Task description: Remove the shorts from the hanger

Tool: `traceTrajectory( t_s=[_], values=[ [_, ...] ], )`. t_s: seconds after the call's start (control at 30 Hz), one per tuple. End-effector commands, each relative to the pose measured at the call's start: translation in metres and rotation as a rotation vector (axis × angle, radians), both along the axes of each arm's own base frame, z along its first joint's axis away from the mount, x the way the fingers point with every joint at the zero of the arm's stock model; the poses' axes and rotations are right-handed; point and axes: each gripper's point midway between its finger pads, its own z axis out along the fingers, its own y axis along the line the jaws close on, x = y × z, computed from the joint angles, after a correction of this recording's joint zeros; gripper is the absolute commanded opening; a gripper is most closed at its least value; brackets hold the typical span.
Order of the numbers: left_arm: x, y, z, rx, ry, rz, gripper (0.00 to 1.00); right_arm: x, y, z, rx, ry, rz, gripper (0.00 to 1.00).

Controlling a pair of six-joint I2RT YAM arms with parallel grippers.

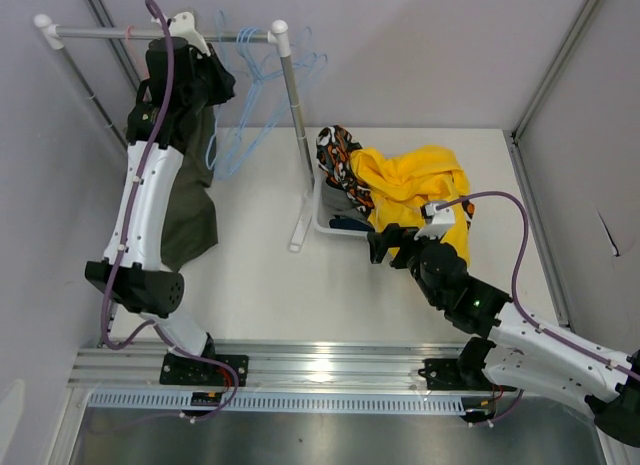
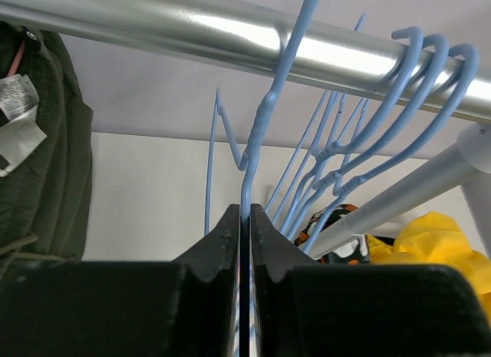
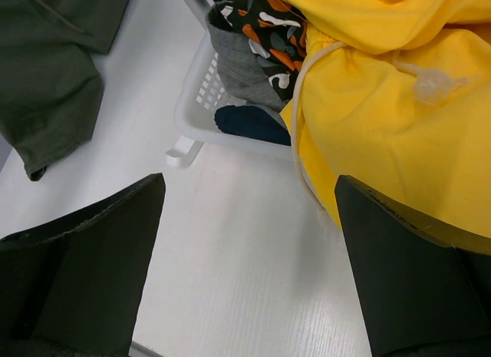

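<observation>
Olive green shorts (image 1: 190, 215) hang from the rail (image 1: 110, 32) at the rack's left end, partly behind my left arm; they also fill the left edge of the left wrist view (image 2: 46, 180). My left gripper (image 1: 213, 83) is up at the rail, its jaws (image 2: 246, 213) shut on the wire neck of a bare blue hanger (image 2: 261, 119). Yellow shorts (image 1: 415, 180) lie heaped over a white basket (image 1: 322, 223), with patterned shorts (image 1: 338, 155) beside them. My right gripper (image 1: 385, 247) stands open over bare table (image 3: 249, 184), just in front of the basket.
Several empty blue hangers (image 1: 250, 85) hang on the rail by the rack's right post (image 1: 292, 95). Grey shorts (image 3: 242, 73) and navy shorts (image 3: 249, 123) lie in the basket (image 3: 196, 104). Walls close in on the left, back and right.
</observation>
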Motion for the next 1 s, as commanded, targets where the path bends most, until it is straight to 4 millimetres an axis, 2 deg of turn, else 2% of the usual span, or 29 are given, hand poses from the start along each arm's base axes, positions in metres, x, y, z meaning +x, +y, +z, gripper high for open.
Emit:
traceTrajectory(
  t_s=[0.0, 0.07, 0.1, 0.2, 0.27, 0.4, 0.43, 0.57, 0.7, 0.8, 0.9, 0.97],
  values=[
    [-0.014, 0.008, 0.025, 0.022, -0.070, 0.027, 0.25, 0.003, -0.004, 0.003, -0.001, -0.019, -0.030, 0.99],
    [-0.019, 0.010, 0.025, 0.037, -0.069, 0.030, 0.40, 0.004, -0.003, 0.002, -0.006, -0.017, -0.028, 0.99],
    [-0.026, 0.015, 0.034, 0.042, -0.089, 0.046, 0.56, 0.003, -0.002, -0.001, -0.010, -0.011, -0.024, 1.00],
    [-0.037, 0.025, 0.043, 0.075, -0.107, 0.081, 0.79, 0.003, -0.002, -0.005, -0.004, -0.002, -0.025, 0.99],
    [-0.048, 0.034, 0.054, 0.097, -0.125, 0.107, 0.85, 0.001, -0.002, -0.005, 0.005, 0.000, -0.022, 0.99],
    [-0.060, 0.069, 0.067, 0.106, -0.123, 0.202, 0.87, -0.002, -0.005, -0.005, 0.013, -0.002, -0.021, 0.99],
    [-0.063, 0.085, 0.069, 0.099, -0.120, 0.250, 0.87, -0.003, -0.006, -0.005, 0.011, -0.003, -0.020, 1.00],
    [-0.074, 0.115, 0.070, 0.127, -0.108, 0.361, 0.86, -0.006, -0.011, -0.008, 0.002, -0.001, -0.024, 0.99],
    [-0.076, 0.140, 0.059, 0.173, -0.066, 0.466, 0.83, -0.008, -0.012, -0.014, -0.009, 0.006, -0.016, 0.99],
    [-0.072, 0.145, 0.046, 0.182, -0.036, 0.488, 0.81, -0.009, -0.011, -0.015, -0.016, 0.008, -0.009, 0.99],
    [-0.061, 0.147, 0.025, 0.189, 0.007, 0.501, 0.80, -0.008, -0.012, -0.016, -0.019, 0.005, -0.008, 0.99],
    [-0.057, 0.162, 0.012, 0.196, 0.038, 0.546, 0.80, -0.008, -0.012, -0.019, -0.024, 0.007, -0.008, 0.99]
  ],
)
